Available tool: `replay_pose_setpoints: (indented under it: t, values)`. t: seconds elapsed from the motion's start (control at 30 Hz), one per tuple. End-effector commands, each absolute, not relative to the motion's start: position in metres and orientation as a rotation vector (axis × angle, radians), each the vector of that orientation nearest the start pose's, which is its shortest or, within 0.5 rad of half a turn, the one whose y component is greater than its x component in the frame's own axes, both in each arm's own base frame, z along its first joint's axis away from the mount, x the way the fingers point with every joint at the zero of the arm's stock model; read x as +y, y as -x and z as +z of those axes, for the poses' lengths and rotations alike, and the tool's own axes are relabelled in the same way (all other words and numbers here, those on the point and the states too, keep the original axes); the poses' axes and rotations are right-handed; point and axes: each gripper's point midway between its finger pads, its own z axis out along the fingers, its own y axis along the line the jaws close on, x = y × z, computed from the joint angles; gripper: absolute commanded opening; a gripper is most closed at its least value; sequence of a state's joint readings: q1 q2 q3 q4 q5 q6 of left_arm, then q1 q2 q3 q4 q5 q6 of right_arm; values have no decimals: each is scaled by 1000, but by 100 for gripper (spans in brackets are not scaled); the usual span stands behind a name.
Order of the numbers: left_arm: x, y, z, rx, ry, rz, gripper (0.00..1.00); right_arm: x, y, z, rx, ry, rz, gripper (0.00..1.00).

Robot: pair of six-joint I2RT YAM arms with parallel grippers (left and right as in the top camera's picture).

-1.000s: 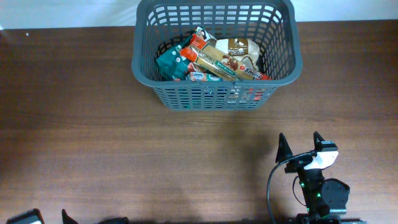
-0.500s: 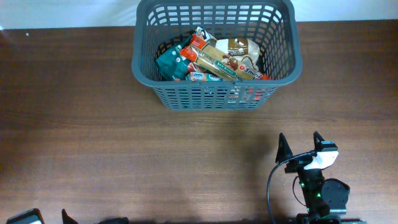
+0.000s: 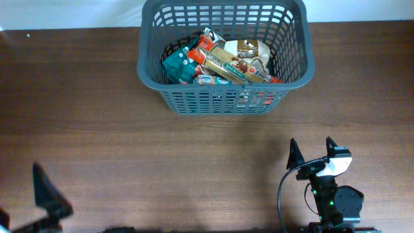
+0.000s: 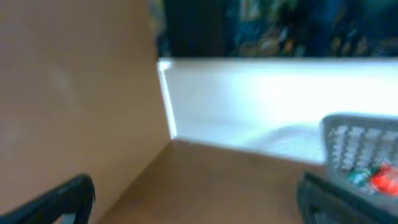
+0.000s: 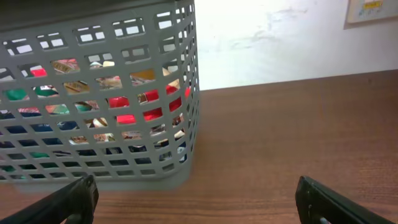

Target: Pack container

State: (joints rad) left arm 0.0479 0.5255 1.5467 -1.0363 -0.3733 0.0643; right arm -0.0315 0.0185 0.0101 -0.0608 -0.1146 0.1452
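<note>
The container [image 3: 220,100], a dark grey slotted basket, stands at the far middle of the wooden table and holds several food packets [image 3: 226,61]. My right gripper [image 3: 312,144] sits near the front right, open and empty, well short of the basket. In the right wrist view its jaws [image 5: 198,193] are wide apart over bare wood, with the basket wall [image 5: 99,93] ahead to the left. My left gripper [image 4: 196,199] is open and empty at the front left corner. Only one of its fingers [image 3: 44,189] shows overhead. The left wrist view is blurred, with the basket [image 4: 367,137] far off at the right edge.
A white wall [image 5: 267,37] runs behind the table's far edge. The right arm's black cable [image 3: 282,194] loops beside its wrist. A tan panel [image 4: 68,93] fills the left of the left wrist view.
The left arm has swung up at the front left, so a finger now stands well into the overhead view. The right arm and the basket have not moved.
</note>
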Motion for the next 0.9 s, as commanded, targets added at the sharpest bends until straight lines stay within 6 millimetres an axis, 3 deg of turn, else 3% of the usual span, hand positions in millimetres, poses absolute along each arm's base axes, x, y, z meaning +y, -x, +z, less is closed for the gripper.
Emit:
replay_pose_setpoints:
  t: [0.0, 0.17, 0.3, 0.63, 0.8, 0.87]
  values:
    - [43, -139, 478, 1528, 147, 254, 99, 14, -246, 157, 1648, -43, 185, 99]
    - [12, -183, 454, 1398, 9, 107, 99, 14, -246, 157, 1648, -43, 185, 99]
    - [-5, -204, 409, 1339, -34, 6, 99, 14, -246, 157, 1648, -43, 185, 99]
    - [-5, -236, 282, 1507, -11, -22, 99, 14, -246, 157, 1648, -43, 185, 99]
    - [-3, -242, 235, 1505, 1, -13, 99, 14, -246, 157, 1648, -43, 185, 99]
    - [-3, -242, 225, 1494, 1, -13, 99, 14, -246, 157, 1648, -43, 185, 99]
